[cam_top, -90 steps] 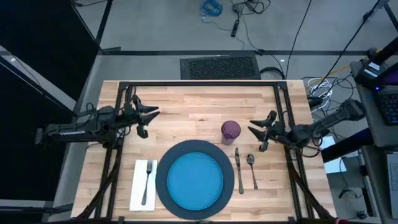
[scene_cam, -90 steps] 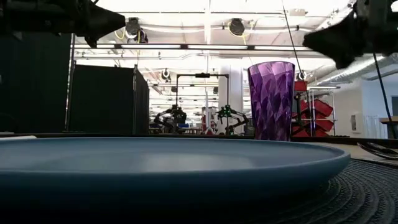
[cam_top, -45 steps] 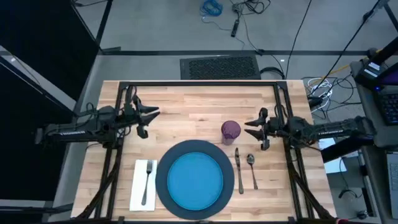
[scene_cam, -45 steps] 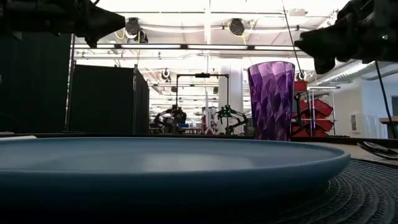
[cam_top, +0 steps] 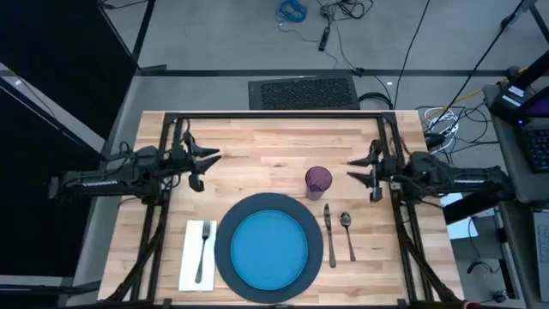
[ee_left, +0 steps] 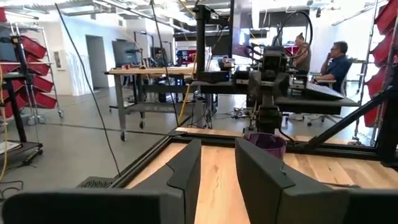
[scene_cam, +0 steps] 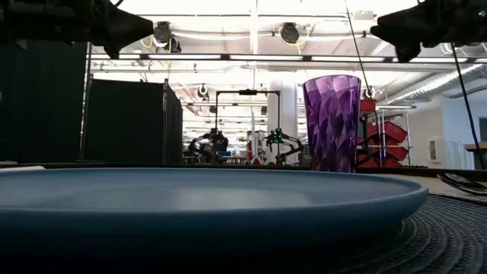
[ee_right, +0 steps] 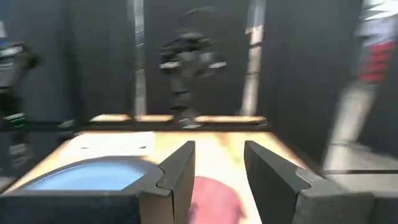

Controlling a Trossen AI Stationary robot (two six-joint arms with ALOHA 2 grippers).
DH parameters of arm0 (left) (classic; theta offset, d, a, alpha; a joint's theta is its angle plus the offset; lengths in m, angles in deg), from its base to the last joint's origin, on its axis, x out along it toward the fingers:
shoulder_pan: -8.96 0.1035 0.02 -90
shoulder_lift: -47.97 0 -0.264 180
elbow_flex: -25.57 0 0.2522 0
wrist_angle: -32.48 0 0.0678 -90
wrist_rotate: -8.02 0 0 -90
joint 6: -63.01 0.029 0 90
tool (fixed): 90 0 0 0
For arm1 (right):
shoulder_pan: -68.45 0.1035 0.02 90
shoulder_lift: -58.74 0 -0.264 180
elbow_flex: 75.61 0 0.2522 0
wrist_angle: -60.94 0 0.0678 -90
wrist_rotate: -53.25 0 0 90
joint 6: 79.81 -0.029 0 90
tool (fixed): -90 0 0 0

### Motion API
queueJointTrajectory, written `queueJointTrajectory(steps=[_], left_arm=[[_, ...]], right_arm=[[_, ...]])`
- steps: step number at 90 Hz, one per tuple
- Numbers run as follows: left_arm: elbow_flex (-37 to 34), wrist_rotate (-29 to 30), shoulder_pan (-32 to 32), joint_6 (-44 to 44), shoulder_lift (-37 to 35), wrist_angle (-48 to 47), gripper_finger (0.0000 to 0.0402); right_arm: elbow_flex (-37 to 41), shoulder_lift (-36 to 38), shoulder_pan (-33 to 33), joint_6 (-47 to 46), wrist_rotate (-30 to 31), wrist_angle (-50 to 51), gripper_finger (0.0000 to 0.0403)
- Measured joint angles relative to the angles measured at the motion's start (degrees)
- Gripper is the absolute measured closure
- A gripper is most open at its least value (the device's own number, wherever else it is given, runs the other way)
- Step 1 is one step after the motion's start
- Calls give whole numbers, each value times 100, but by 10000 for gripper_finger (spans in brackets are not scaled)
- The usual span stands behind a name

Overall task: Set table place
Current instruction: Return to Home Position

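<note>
Left gripper (cam_top: pixel 206 168) hangs over the left side of the table (cam_top: pixel 274 142), holding nothing, fingers (ee_left: pixel 183 171) parted by a moderate gap. The white napkin (cam_top: pixel 190 262) lies well toward the front edge from this claw, almost straight below it in the overhead view, with the fork (cam_top: pixel 203 251) on top of it. Just right of the napkin sits the dark grey charger (cam_top: pixel 225 225), with the blue plate (cam_top: pixel 270 249) centred on it; both lie between the two claws and nearer the front edge.

The purple cup (cam_top: pixel 318 181) stands upright just behind the charger's right rim, near the right claw on its left and well apart from the left claw. The knife (cam_top: pixel 329 236) and spoon (cam_top: pixel 347 233) lie side by side right of the charger, apart, knife closer to the plate, both frontward of the right claw.

Right gripper (cam_top: pixel 362 174) hovers over the table's right side, empty, fingers (ee_right: pixel 180 171) apart by a similar gap. Two people (ee_left: pixel 339 59) sit in the room beyond.
</note>
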Motion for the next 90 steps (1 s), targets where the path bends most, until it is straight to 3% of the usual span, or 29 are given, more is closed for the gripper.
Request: queueJointTrajectory(steps=[11, 24, 53, 90], left_arm=[[0, -4, 0, -3, 0, -92, 318], [1, -5, 0, 2, 0, -146, 318], [2, -16, 0, -32, -31, -107, 318], [2, -39, 0, -8, -32, -114, 318]], right_arm=[[30, 823, 17, -2, -181, 245, 280], [176, 682, 172, -223, -384, 95, 280], [1392, 766, 697, -885, -401, -589, 280], [1386, 729, 1423, -1048, -492, -63, 280]])
